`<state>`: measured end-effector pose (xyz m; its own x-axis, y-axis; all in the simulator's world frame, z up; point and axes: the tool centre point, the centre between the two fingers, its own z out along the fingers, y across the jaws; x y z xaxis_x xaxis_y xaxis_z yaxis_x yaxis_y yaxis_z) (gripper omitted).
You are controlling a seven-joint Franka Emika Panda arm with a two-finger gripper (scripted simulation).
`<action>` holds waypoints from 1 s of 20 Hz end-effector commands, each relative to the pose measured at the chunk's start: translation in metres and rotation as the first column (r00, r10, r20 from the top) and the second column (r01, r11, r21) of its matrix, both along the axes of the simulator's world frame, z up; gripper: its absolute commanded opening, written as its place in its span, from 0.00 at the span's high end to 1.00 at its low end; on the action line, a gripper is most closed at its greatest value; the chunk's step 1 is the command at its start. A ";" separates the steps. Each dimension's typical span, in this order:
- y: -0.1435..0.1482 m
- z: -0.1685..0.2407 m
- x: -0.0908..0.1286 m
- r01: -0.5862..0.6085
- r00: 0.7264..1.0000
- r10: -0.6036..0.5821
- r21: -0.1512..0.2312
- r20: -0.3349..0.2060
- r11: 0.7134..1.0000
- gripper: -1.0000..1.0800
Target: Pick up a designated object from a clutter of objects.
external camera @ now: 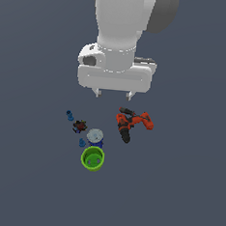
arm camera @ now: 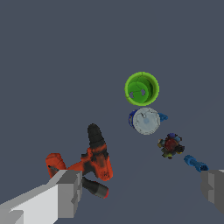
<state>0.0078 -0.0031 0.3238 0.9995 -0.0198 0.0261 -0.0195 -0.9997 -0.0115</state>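
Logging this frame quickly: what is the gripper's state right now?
Gripper: open, holding nothing, above the clutter.

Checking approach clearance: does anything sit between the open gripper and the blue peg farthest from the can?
Nothing visible does. The gripper hangs open above the clutter, and the peg lies apart on bare floor; the nearest thing, the dark red-black item, is beside it, not over it.

- The white, smooth, rounded arm link (external camera: 124, 16) is rendered above the jaws, with a grey shaded part at the exterior view's right.
- A white cylindrical wrist housing (external camera: 112, 59) with a dark round recess on one side is seen below it.
- A wide, white, boxy gripper body (external camera: 114, 80) is shown, from which two short pale fingers (external camera: 98, 91) project.
- In the wrist view, blocky light grey finger pads (arm camera: 65, 192) are seen, shaded darker on their inner faces.
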 end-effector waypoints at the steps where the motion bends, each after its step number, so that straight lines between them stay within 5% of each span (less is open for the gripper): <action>1: 0.000 0.000 0.000 0.000 1.000 0.000 0.000 0.000 1.000 0.04; 20: -0.013 -0.023 -0.003 0.053 0.998 -0.052 0.028 -0.028 0.998 0.04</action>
<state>0.0053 -0.0130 0.3041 0.9976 -0.0699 -0.0016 -0.0699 -0.9968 -0.0388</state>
